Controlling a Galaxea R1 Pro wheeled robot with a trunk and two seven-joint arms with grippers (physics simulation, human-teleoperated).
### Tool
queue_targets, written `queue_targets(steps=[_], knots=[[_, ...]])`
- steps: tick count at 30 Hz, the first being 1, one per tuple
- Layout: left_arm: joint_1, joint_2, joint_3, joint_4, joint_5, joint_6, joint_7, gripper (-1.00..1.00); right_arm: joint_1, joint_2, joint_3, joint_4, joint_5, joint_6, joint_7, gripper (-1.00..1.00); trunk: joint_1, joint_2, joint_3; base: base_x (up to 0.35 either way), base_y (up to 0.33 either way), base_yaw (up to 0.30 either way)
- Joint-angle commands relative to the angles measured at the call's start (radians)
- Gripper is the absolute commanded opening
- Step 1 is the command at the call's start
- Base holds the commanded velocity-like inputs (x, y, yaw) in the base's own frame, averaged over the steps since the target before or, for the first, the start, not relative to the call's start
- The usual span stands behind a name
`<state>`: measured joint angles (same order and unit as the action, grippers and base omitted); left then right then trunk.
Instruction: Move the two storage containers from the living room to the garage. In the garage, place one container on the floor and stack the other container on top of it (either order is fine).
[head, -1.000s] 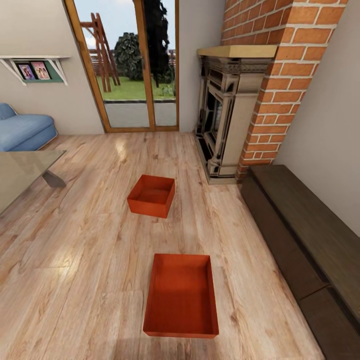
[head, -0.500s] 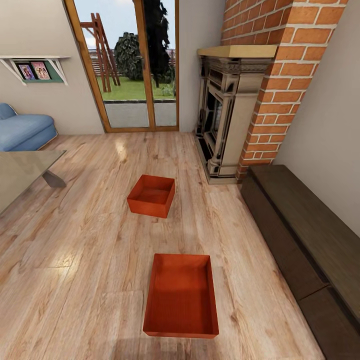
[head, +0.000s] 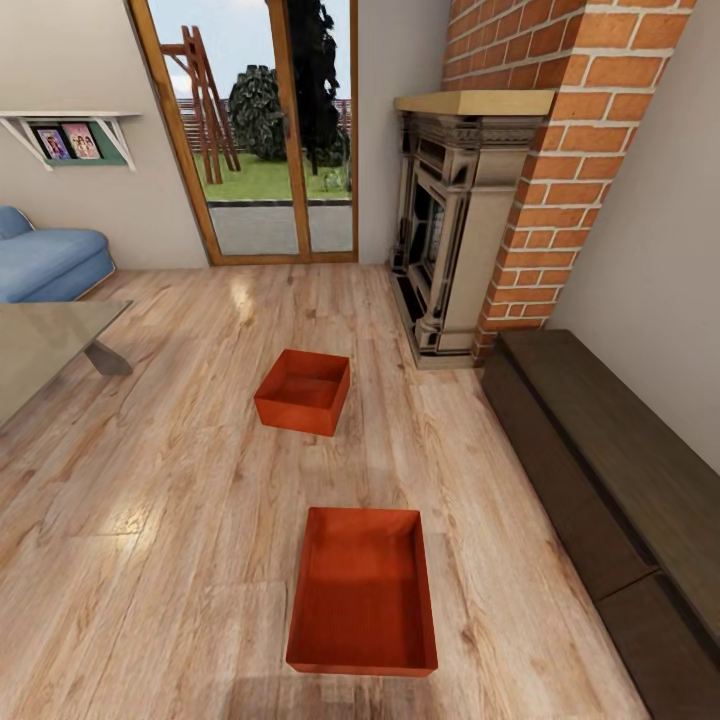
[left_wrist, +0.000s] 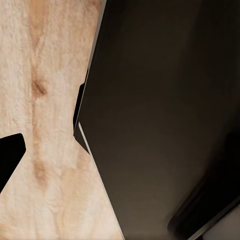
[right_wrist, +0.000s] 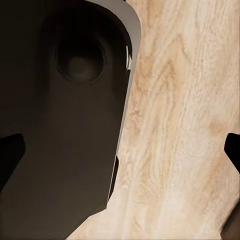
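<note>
On the wood-plank flooring (head: 180, 520) of the living room, we saw the two storage containers well apart: the near bin (head: 362, 590) close ahead, the far bin (head: 303, 390) beyond it, short of the fireplace (head: 445, 220). We judged them light, stiff and thin-walled, best pinched at a long rim. Our jaws stood wide open.

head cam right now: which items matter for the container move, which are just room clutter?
Job items:
- near storage container, empty, on the wood floor
- far storage container, empty, also on the wood floor

Just there:
- fireplace
- blue sofa
- glass table
- dark bench
- glass doors
- wall shelf
</note>
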<state>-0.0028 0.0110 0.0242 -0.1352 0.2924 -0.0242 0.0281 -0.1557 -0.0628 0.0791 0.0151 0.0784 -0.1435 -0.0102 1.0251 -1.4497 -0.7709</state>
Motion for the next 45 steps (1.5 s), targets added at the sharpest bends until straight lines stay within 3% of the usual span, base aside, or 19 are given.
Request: queue_targets(steps=[1, 45], knots=[[0.0, 0.0, 0.002, 0.0, 0.004, -0.002, 0.001, 1.0, -0.001, 0.0, 0.006, 0.002, 0.003, -0.004, 0.0, 1.0, 0.0, 0.0, -0.001, 0.0, 0.0, 0.0], [0.0, -0.002, 0.012, 0.014, 0.016, -0.002, -0.008, 1.0, -0.001, -0.003, 0.013, 0.016, 0.005, 0.012, -0.007, 1.0, 0.0, 0.0, -0.054, 0.0, 0.0, 0.0]])
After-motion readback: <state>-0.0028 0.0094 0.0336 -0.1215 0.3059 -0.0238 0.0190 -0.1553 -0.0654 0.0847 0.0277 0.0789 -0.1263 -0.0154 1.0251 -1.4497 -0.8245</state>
